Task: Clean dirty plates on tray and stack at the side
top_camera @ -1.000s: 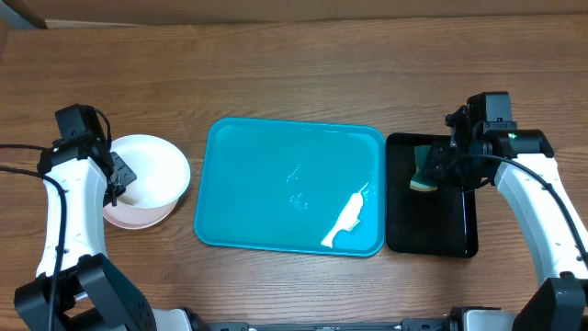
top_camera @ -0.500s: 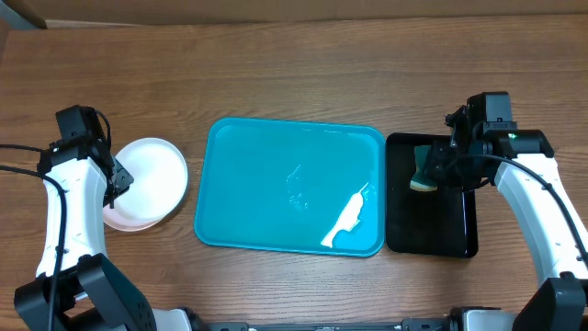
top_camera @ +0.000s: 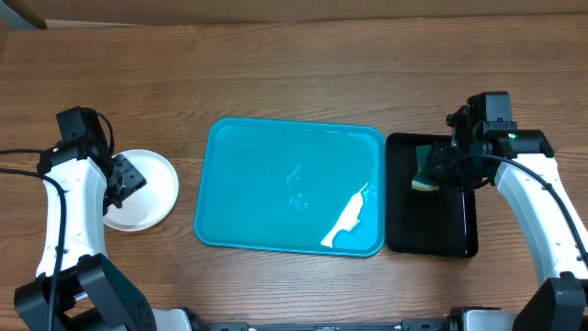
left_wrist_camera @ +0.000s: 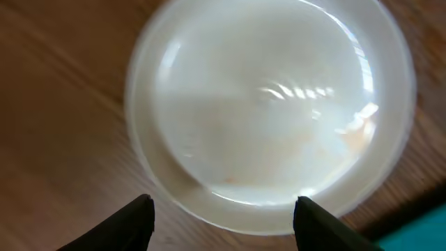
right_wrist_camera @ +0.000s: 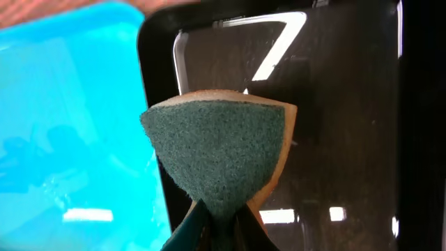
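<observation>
the overhead camera is looking straight down on the whole table [top_camera: 294,74]. the left wrist camera is looking down, close above the plates [left_wrist_camera: 272,104]. the right wrist camera is closely facing a sponge [right_wrist_camera: 223,153], the black tray [right_wrist_camera: 334,104] and an edge of the tray [right_wrist_camera: 63,104]. overhead is sharing all these.

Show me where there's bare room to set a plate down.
Bare: most of the tray floor, and the wide table strip beyond it. Crowded: left, plates under the open left gripper; right, black tray under the right gripper and its sponge.
</observation>
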Controlling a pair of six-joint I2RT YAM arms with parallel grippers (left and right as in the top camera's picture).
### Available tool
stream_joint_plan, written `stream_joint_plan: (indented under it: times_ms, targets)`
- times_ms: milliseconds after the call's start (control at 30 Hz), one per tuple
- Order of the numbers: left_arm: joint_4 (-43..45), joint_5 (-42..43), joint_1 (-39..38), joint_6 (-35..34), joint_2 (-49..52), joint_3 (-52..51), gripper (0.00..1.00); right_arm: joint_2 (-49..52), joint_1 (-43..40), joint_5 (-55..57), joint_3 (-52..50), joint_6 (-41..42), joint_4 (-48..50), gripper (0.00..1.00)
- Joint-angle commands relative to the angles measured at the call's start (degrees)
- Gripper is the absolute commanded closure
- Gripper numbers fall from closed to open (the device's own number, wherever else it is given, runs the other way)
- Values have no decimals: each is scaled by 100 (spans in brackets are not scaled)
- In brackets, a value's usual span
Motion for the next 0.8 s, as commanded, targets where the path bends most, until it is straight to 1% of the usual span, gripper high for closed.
stream_joint_plan:
  times_ms: [0,33,100,300,533,700,767]
  targets:
    - [-33,1690,-151,352,9,17,34,-37,-4,144,-13,-50,238,92]
    - [-37,1910,-245,446,9,17,34,-37,-4,144,-33,-50,369,92]
    - [-63,2026,-431,516,9,17,34,-37,-4,144,-96,-66,621,93]
    - [-81,1937,-944,623,9,17,34,4,-7,146,-715,-92,1523,93]
    - [-109,1902,-1095,625,9,17,33,332,-4,140,-1668,-90,2721,93]
    - [-120,1897,-1163,627,9,17,33,723,-7,142,-2120,-83,3086,93]
    - [-127,1895,-1161,647,9,17,33,922,-7,142,-2205,7,3128,90]
